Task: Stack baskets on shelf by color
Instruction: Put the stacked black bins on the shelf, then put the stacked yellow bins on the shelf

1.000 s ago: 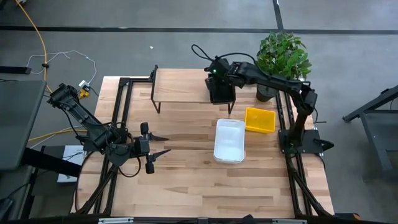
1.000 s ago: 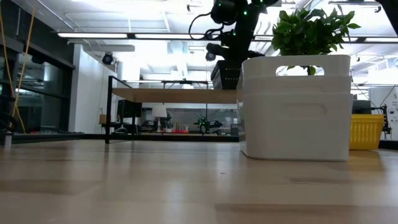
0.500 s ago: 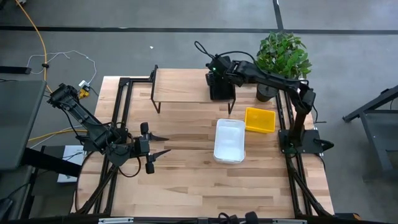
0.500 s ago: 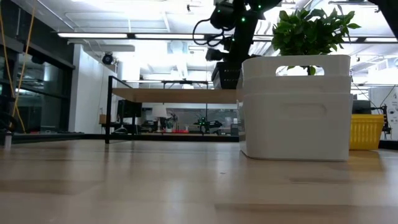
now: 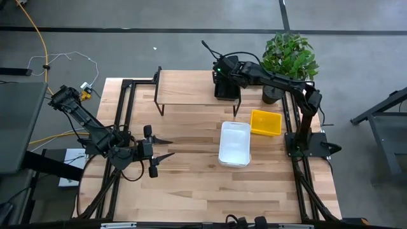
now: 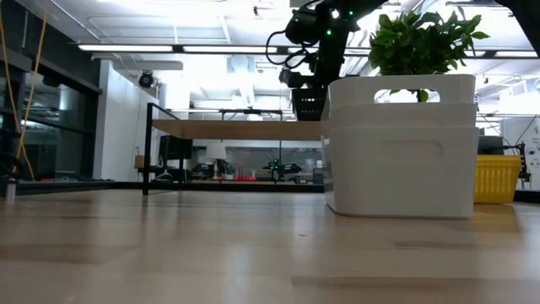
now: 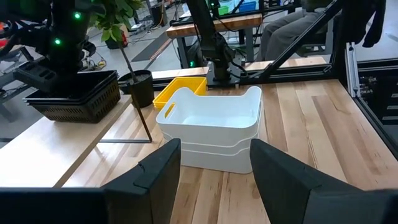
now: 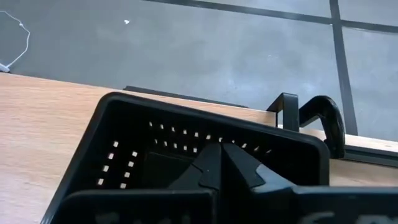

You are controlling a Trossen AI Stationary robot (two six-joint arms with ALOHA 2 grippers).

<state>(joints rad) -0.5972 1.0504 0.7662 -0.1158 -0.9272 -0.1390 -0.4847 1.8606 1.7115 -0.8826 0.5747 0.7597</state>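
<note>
A black grid-walled basket (image 5: 227, 90) (image 7: 78, 99) is at the right end of the shelf (image 5: 184, 89) (image 6: 228, 128), a light wood top on thin black legs. My right gripper (image 5: 224, 69) (image 8: 221, 163) reaches down into it and is shut inside it. Three nested white baskets (image 5: 234, 143) (image 7: 214, 124) stand on the table in front of the shelf. A yellow basket (image 5: 265, 122) stands on the table to their right. My left gripper (image 5: 166, 147) (image 7: 214, 180) is open and idle over the left-middle of the table, pointing at the white baskets. My right gripper presses the black basket's far wall (image 8: 186, 193) from inside, coming from above with fingers (image 8: 245, 171) pointing down into the basket. The basket stays upright. Its bottom (image 7: 87, 115) rests on the shelf top.
A potted plant (image 5: 289, 57) stands at the table's far right corner, just right of the shelf. Black frame rails (image 5: 124, 114) run along the table's left and right edges. The shelf top left of the black basket (image 5: 178, 88) is bare wood.
My right gripper has pushed the black basket a short way toward the table's far edge, over the shelf's right end. It has stayed shut inside the basket, which has stayed upright.
</note>
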